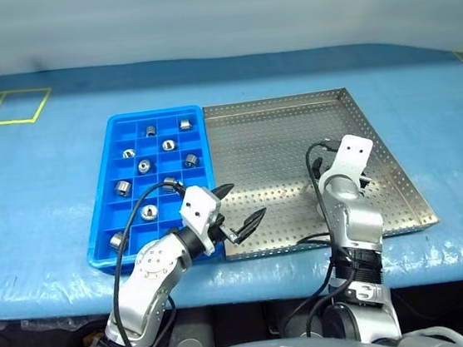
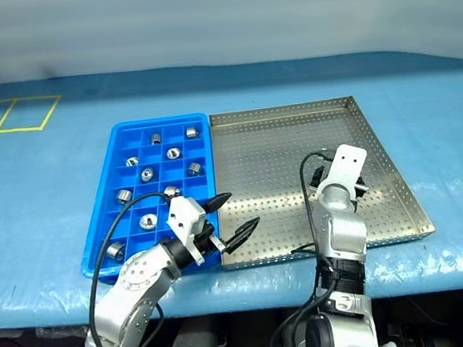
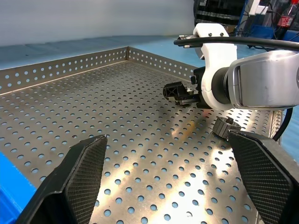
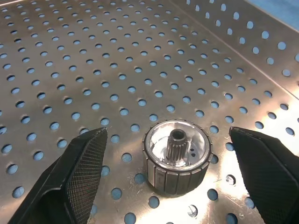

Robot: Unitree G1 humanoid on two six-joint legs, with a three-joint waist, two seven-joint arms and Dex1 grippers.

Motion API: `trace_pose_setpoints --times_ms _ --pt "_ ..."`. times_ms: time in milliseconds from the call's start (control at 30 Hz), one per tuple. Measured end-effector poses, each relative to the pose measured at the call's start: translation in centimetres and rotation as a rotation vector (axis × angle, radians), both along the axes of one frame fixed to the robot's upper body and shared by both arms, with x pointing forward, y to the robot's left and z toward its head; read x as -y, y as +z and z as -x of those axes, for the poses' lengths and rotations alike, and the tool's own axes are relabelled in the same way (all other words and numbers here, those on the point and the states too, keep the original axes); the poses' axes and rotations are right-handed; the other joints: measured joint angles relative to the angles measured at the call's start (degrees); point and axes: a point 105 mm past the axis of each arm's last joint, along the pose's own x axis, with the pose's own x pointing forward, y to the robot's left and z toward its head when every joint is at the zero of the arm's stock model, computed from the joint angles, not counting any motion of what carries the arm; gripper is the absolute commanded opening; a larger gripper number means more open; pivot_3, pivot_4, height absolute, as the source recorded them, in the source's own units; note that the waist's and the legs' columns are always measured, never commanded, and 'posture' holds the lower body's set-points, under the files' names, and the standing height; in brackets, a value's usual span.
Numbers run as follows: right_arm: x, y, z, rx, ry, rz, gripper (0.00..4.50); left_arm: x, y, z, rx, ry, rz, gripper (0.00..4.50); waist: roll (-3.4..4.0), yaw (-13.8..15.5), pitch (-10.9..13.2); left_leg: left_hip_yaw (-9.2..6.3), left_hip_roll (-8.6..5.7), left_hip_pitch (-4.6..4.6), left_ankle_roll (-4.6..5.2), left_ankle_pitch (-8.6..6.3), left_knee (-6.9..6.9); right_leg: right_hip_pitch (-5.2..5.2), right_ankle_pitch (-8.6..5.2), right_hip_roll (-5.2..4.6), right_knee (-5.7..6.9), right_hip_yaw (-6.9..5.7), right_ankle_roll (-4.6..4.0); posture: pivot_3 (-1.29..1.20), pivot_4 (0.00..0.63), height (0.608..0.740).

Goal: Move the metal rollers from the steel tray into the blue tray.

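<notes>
In the blue tray point(image 1: 105, 238), ten rollers point(image 1: 144, 166) already sit in compartments. One last roller point(image 4: 177, 156) stands on the steel tray point(image 1: 277, 135), between the spread fingers of the right gripper point(image 4: 173, 177), not yet pinched. The left gripper point(image 1: 242, 208) hovers spread, empty.

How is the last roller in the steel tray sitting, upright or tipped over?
Upright. The roller stands on its flat end on the steel tray, centre hole facing up, between the open right claw's fingers, untouched.
</notes>
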Motion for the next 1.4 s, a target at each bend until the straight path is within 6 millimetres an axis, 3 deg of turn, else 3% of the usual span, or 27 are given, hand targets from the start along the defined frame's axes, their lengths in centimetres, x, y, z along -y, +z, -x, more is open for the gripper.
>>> trace_pose_setpoints --times_ms 300,400,600,633,833,933,1233,1400 --pt "0.2 -0.5 -1.1 -0.023 -0.079 -0.011 4.41 0.0 0.0 0.0 -0.001 0.005 0.004 4.5 0.0 0.19 0.0 -0.01 -0.01 0.0 0.0 0.0 -0.01 0.01 0.0 0.0 0.0 0.0 0.0 0.22 0.15 0.74" --pt "0.2 -0.6 -1.1 -0.024 -0.107 -0.024 3.84 0.0 -0.1 0.0 -0.008 0.02 0.01 4.5 0.0 0.32 0.0 -0.02 -0.01 0.0 0.01 0.0 -0.01 0.02 0.01 0.0 0.0 0.0 0.0 0.23 0.15 0.74" --pt "0.8 -0.6 -0.8 -0.039 -0.174 -0.038 1.87 -0.1 -0.3 0.0 -0.017 0.037 0.012 4.5 0.0 0.78 0.0 -0.04 -0.03 -0.02 0.01 0.0 -0.01 0.03 0.01 -0.03 -0.03 0.0 0.01 0.25 0.15 0.74" --pt "0.7 -0.6 -0.7 -0.047 -0.184 -0.044 1.71 -0.1 -0.3 0.0 -0.017 0.039 0.013 4.5 0.0 0.78 0.0 -0.05 -0.03 -0.02 0.02 0.0 -0.01 0.02 0.01 -0.03 -0.02 0.0 0.01 0.25 0.15 0.74" --pt "0.4 0.1 0.4 -0.106 -0.188 -0.047 1.72 -0.3 -0.6 0.0 -0.029 0.059 0.013 4.5 0.06 0.88 0.03 -0.06 -0.01 -0.03 0.02 0.0 -0.05 -0.02 0.0 -0.02 -0.02 0.0 0.0 0.27 0.15 0.74" --pt "-1.1 2.1 0.0 -0.067 -0.082 -0.021 1.72 -0.5 -0.7 0.0 -0.035 0.08 0.018 4.5 0.14 0.57 0.08 -0.03 0.01 -0.03 0.02 0.0 -0.09 -0.06 0.0 -0.01 -0.02 0.02 0.0 0.28 0.15 0.74" --pt "-8.9 8.2 -1.9 0.095 0.4 0.07 1.72 -2.4 0.0 -0.7 0.004 0.185 0.023 4.5 0.15 1.6 0.09 -0.07 -0.01 -0.06 0.02 0.0 -0.2 -0.08 -0.02 -0.02 -0.1 -0.03 -0.01 0.33 0.15 0.74" --pt "-13.1 9.0 -1.5 0.123 0.614 0.083 1.72 -3.8 -0.3 -0.9 -0.007 0.257 0.021 4.5 0.14 2.66 0.1 -0.11 0.0 -0.07 0.01 0.0 -0.24 -0.09 -0.03 -0.02 -0.1 -0.07 -0.03 0.37 0.15 0.74"
